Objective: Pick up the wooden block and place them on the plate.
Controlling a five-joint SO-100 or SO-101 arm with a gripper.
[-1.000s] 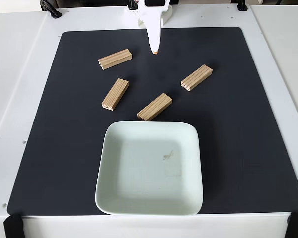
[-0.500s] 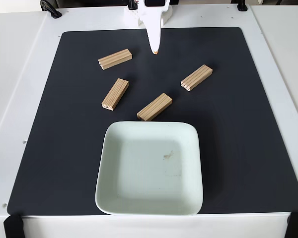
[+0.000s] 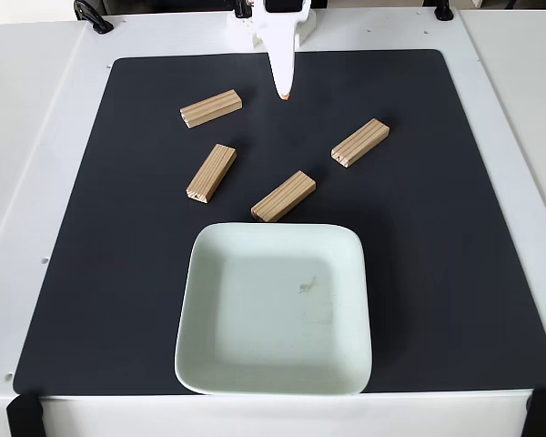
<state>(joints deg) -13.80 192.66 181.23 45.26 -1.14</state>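
worktop (image 3: pixel 45 182): white, with a black mat (image 3: pixel 437 228) covering most of it in the fixed view.
plate (image 3: pixel 205 300): pale mint-green square dish, rounded corners, raised rim, on the mat near its front edge, slightly left of centre. Nothing in it but a small brownish mark (image 3: pixel 308 286) near the middle.
upper-left block (image 3: pixel 211 108): light-tan wooden bar lying flat on the mat, near the top left, long axis close to horizontal, right end slightly higher in the picture.
left block (image 3: pixel 211 172): flat on the mat below the upper-left block, angled steeply, apart from it.
centre block (image 3: pixel 283 196): flat on the mat, diagonal, lower-left end just beside the plate's back rim; cannot tell if it touches the rim.
right block (image 3: pixel 359 143): flat on the mat, diagonal, well apart from the plate and the other three.
blocks vs plate: all four lie on the mat behind the plate, none on it.
gripper (image 3: pixel 283 91): white, comes in from the top edge at centre, tapers to an orange-tinted tip over the back of the mat, between the upper-left block and the right block, touching neither.
fingers: appear as one tapered white shape, no gap visible; cannot tell if closed or just seen edge-on. Nothing held.
clamps: black fittings at the worktop corners, all four of them.
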